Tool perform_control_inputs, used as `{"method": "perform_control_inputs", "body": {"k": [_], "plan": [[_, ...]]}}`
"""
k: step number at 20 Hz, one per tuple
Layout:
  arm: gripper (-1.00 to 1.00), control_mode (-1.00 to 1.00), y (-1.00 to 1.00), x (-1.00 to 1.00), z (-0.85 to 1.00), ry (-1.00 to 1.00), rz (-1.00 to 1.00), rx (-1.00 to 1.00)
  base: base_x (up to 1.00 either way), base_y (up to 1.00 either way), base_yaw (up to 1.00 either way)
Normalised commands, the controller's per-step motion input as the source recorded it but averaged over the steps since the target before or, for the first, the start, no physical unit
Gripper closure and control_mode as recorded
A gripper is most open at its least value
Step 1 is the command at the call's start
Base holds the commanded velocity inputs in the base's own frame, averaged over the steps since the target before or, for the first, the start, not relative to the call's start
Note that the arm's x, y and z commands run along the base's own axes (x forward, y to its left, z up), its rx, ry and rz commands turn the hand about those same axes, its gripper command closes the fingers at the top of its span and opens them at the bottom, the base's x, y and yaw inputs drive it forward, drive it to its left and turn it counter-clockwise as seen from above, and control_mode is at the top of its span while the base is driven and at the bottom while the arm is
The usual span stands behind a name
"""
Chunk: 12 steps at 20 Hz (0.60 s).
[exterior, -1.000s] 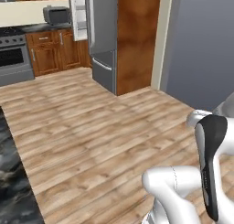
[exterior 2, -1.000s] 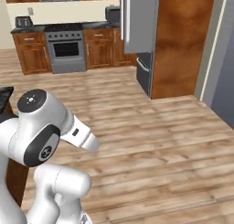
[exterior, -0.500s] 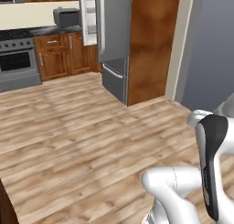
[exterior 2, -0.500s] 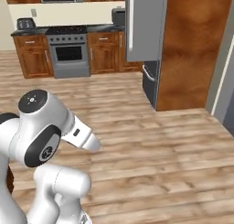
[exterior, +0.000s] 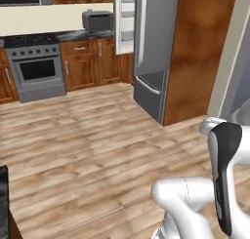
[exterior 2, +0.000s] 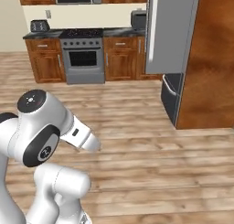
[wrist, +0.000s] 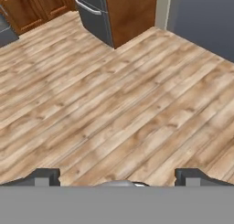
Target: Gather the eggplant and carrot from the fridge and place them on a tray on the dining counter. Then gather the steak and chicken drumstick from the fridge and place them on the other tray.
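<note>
My base swung round, so the fridge (exterior: 155,48) slid toward the right and the stove (exterior: 35,67) came in, left door ajar. My gripper (wrist: 117,178) hung over bare floor (wrist: 114,99), tips wide apart, holding nothing

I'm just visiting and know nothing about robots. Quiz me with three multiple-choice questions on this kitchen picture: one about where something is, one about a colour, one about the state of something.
1. Where does the toaster stand?
A. On the floor
B. On the dark countertop left of the stove
C. Inside the fridge

2. What colour is the floor?
A. White tile
B. Black stone
C. Light brown wood planks

3. How is the claw?
A. Open, holding nothing
B. Shut on a carrot
C. Shut on a tray

Answers:
1. B: the toaster sits on the countertop left of the stove.
2. C: the floor shows pale wooden boards.
3. A: in the hand view the claw has its fingertips far apart with bare floor between them.
</note>
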Motion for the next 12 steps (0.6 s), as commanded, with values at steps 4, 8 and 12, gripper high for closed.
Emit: {"method": "perform_control_inputs", "body": {"k": [4,8,12], "plan": [[-1.0,1.0,0.0,0.0,0.0,0.0,0.0,0.0,1.0,0.04,0.19],[-1.0,1.0,0.0,0.0,0.0,0.0,0.0,0.0,1.0,0.22,0.13],[-1.0,1.0,0.0,0.0,0.0,0.0,0.0,0.0,1.0,0.45,0.05]]}}
